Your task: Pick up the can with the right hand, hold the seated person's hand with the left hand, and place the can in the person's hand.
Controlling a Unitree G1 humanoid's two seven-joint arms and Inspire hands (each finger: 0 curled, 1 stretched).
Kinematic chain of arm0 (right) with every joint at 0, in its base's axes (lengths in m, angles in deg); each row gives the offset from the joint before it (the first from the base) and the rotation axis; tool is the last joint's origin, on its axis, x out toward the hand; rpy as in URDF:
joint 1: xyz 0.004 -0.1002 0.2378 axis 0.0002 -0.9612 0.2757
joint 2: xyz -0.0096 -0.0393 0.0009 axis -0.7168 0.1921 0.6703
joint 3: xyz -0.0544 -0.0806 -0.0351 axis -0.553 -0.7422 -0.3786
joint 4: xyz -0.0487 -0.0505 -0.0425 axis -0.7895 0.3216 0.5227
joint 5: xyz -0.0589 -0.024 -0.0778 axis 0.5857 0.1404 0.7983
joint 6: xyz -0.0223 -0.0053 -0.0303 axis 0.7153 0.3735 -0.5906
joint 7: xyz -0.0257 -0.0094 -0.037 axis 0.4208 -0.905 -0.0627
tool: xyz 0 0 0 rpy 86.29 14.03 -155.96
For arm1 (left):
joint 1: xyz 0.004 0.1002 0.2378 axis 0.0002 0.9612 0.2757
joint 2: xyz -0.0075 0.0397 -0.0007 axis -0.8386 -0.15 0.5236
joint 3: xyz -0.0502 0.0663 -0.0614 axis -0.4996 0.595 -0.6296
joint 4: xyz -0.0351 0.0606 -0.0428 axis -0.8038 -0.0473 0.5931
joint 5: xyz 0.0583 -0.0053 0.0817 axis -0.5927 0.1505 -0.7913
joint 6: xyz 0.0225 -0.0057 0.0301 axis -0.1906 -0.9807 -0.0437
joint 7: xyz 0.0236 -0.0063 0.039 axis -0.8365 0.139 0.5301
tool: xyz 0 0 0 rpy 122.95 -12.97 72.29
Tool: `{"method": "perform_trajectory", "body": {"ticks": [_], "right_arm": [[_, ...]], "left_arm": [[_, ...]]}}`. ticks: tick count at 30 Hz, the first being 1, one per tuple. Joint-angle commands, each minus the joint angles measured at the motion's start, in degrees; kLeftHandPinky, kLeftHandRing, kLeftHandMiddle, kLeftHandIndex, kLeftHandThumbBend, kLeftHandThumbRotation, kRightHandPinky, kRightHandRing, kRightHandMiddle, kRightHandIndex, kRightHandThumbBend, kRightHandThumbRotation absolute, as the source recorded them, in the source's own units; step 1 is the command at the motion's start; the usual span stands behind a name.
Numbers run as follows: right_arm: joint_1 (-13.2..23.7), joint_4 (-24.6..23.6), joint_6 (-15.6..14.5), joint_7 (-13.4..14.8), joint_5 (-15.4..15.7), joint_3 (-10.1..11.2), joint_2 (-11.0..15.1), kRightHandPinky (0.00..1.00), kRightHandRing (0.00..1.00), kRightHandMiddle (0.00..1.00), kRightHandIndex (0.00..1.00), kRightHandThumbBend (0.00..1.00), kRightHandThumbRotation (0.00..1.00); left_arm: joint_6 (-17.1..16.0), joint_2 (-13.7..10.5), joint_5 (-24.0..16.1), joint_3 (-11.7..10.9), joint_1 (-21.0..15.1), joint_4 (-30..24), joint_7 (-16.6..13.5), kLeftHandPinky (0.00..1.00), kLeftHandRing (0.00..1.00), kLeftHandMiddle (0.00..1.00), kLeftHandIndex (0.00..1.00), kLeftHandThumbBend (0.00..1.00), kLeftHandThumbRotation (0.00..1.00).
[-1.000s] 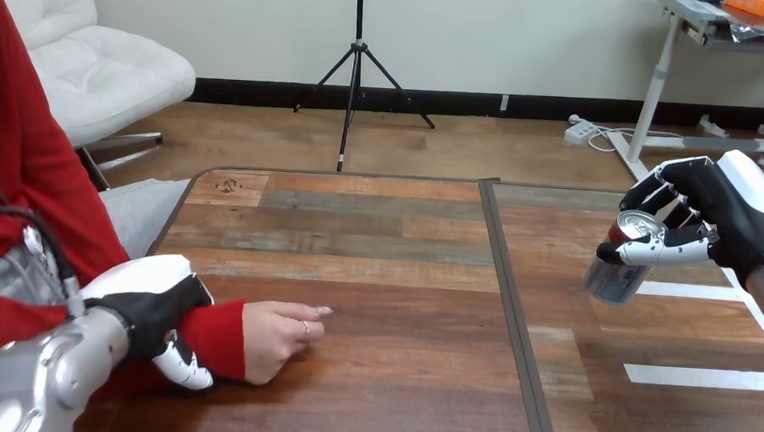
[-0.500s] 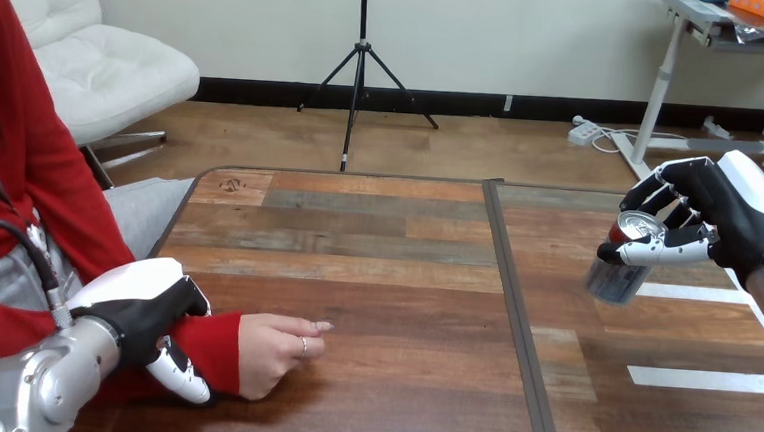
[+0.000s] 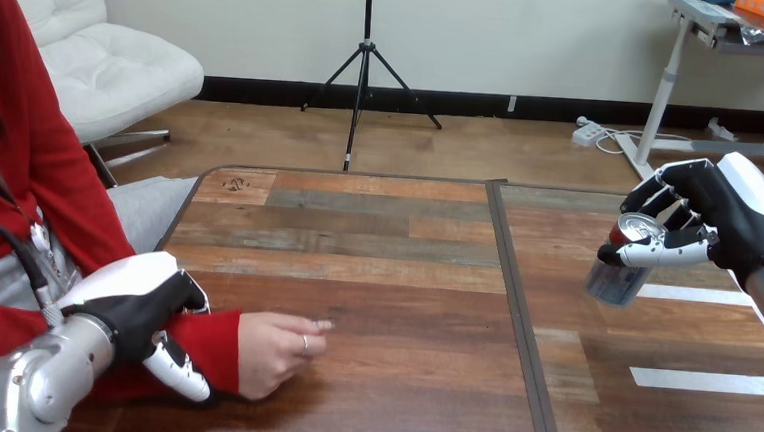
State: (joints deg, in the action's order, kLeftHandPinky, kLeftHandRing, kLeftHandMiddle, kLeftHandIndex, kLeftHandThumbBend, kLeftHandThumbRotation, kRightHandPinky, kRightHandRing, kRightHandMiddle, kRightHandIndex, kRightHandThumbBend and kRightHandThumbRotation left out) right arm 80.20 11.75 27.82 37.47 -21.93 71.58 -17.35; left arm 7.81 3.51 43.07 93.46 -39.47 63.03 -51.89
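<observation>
metal can (image 3: 615,276): tilted, right hand (image 3: 733,222) curled round it
left hand (image 3: 140,309): wrapped round the red-sleeved wrist (image 3: 214,349)
person's hand (image 3: 275,350): well left of can, knuckles up

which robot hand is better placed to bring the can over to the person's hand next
Right. The right robot hand holds the can above the table, free to travel. The left robot hand is curled round the person's wrist, steadying the person's hand.
</observation>
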Motion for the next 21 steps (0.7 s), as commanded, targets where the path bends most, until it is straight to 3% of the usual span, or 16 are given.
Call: {"method": "perform_trajectory", "body": {"ticks": [1, 6, 15, 21], "right_arm": [[4.15, -3.15, -0.72, 1.78, -0.19, 0.89, -0.32, 0.35, 0.38, 0.45, 0.50, 0.70, 0.00], [4.79, -3.02, -0.98, 1.98, -0.04, 0.67, -0.90, 0.35, 0.38, 0.45, 0.49, 0.70, 0.00], [5.75, -4.17, -2.78, 1.81, 0.78, 0.05, -1.70, 0.36, 0.39, 0.46, 0.50, 0.69, 0.00], [6.37, -4.25, -2.34, 1.75, 0.86, 0.08, -2.37, 0.37, 0.40, 0.46, 0.50, 0.69, 0.00]], "left_arm": [[-1.21, -1.52, 1.50, -4.92, -6.68, -8.50, -1.68, 0.21, 0.29, 0.38, 0.40, 0.77, 0.00], [-2.50, -1.40, 2.12, -5.42, -7.73, -8.45, -2.96, 0.21, 0.27, 0.36, 0.39, 0.79, 0.00], [-3.19, -1.29, 2.75, -5.64, -9.78, -8.45, -2.74, 0.19, 0.26, 0.34, 0.38, 0.79, 0.00], [-3.62, -0.95, 3.70, -5.77, -11.28, -7.81, -2.87, 0.19, 0.25, 0.34, 0.37, 0.79, 0.00]]}}
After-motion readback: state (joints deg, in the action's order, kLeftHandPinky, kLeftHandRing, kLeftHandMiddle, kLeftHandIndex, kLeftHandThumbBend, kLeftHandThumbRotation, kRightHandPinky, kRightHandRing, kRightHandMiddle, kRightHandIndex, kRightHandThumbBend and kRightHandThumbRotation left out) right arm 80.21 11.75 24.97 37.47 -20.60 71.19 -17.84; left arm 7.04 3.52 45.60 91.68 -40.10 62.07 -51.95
